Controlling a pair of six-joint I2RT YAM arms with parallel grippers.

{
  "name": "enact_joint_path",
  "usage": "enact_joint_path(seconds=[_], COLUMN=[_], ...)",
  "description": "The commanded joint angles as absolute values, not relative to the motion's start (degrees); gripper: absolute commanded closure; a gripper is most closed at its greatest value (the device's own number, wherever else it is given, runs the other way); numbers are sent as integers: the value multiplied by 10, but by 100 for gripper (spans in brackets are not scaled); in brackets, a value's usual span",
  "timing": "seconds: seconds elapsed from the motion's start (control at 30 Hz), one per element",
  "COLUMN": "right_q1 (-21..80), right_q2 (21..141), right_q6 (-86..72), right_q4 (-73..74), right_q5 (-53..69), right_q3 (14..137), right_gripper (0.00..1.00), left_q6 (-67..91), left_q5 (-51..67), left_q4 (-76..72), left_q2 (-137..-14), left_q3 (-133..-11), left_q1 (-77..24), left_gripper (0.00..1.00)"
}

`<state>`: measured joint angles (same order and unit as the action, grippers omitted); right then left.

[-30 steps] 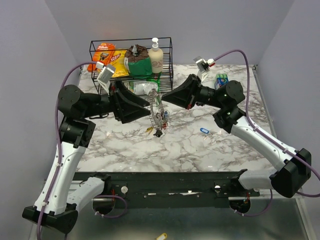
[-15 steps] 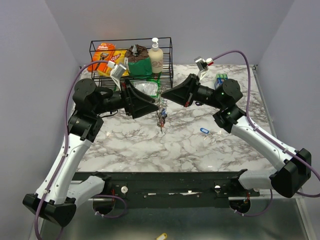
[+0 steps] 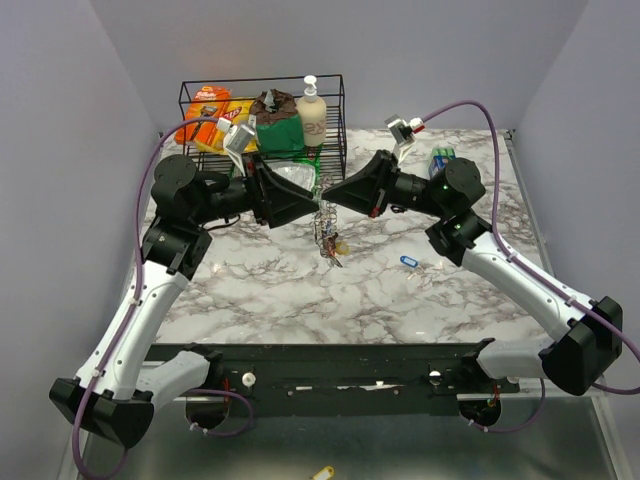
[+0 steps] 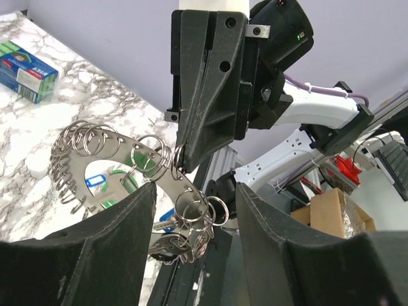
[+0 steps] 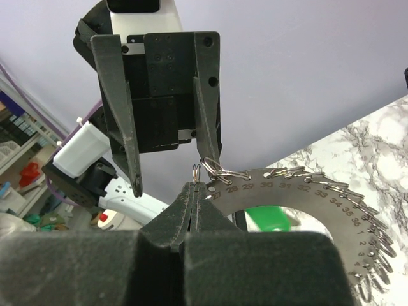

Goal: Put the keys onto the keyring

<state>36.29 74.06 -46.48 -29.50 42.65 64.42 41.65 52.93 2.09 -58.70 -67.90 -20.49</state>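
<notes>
1. The keyring [image 5: 287, 194] is held up in the air between the two arms, above the marble table [image 3: 300, 300]. It is a flat silvery plate curved like a ring, stamped with numbers and edged with many small split rings [image 4: 83, 137].
2. The right gripper [image 5: 194, 191] is pinched together on the plate's edge, just beside a split ring.
3. The left gripper [image 5: 173, 173] faces it with its fingers apart and the plate's edge between them. One fingertip sits close to that same split ring.
4. A bunch of keys [image 4: 182, 239] hangs from the lower part of the plate. One blue-tagged key [image 3: 406, 261] lies loose on the table, well apart from it.
5. Handling, as I judge it:
   - The plate looks thin, stiff and light, but smooth metal may swivel in a narrow pinch, so the flat face is the best place to hold it.
   - The split rings are springy and tiny, and the hanging keys will swing.
6. Hard to make out:
   - The top view shows the ring only as a tangle of wire.
   - The left wrist's own fingers hide the bottom of the bunch, so I cannot count the keys.
   - Whether the fingertip touches the ring is unclear.
</notes>
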Motion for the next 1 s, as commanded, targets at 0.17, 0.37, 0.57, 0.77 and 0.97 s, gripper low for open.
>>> enact_joint_path(seconds=[0.17, 0.37, 0.57, 0.77, 0.97], right_q1=[362, 362, 362, 362, 362], right_q2=[735, 737, 737, 733, 730], right_q6=[-468, -471, -473, -470, -470], right_q4=[-336, -340, -343, -345, -352], right_q5=[447, 453, 455, 448, 445], right_q3=[642, 642, 638, 635, 633], right_gripper=[100, 100, 100, 100, 100], left_q6=[427, 429, 437, 432, 403], left_q5=[523, 521, 519, 523, 515], left_q4=[-26, -37, -54, -53, -10], left_q2=[-602, -605, -610, -618, -613], left_q3=[-675, -672, -671, -674, -680], left_q1=[-207, -207, -210, -217, -220], left_gripper=[43, 46, 53, 63, 66])
